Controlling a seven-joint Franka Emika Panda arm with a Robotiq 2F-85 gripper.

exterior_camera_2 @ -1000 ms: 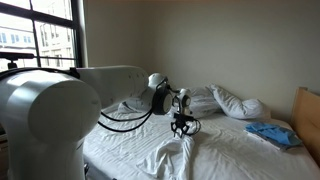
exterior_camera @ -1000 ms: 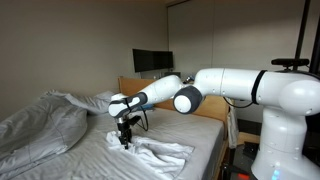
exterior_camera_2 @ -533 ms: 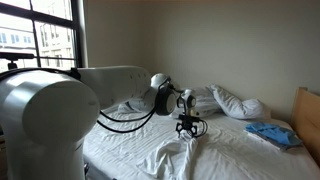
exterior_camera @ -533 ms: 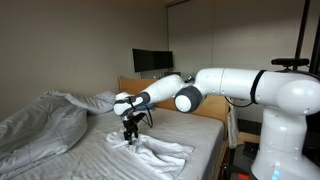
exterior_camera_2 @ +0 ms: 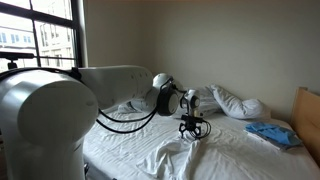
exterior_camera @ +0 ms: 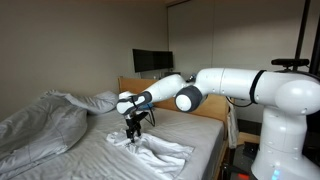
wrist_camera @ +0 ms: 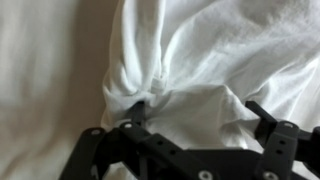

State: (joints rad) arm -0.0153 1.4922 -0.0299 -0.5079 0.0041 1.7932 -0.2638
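Your gripper (exterior_camera: 133,128) hangs with its jaws wide apart, holding nothing, just above the far end of the white cloth (exterior_camera: 162,150) on the bed (exterior_camera: 85,162).

In the wrist view the gripper (wrist_camera: 195,105) comes in from 6 o'clock. The cloth (wrist_camera: 200,55) lies directly ahead at 12 o'clock. Its tightest bunch, a small knot of folds, sits at about 10 o'clock from the gap, just beside one fingertip, while the other fingertip stands over smoother fabric at 3 o'clock. Whether that fingertip touches the folds you cannot tell from here.

The cloth's long axis runs roughly from 7 to 1 o'clock in the wrist view. In an exterior view it trails from under the gripper toward 4 o'clock, across the bed toward the arm's base. In an exterior view the gripper (exterior_camera_2: 192,130) stands at the top of a raised ridge of cloth (exterior_camera_2: 176,152) that falls away toward 7 o'clock.

No bin or basket shows, and the bed carries everything:
- A rumpled duvet (exterior_camera: 40,122) lies at 9 o'clock from the gripper.
- Pillows (exterior_camera_2: 238,103) sit beyond it.
- A blue cloth (exterior_camera_2: 268,133) lies well apart, near the headboard (exterior_camera_2: 307,115).
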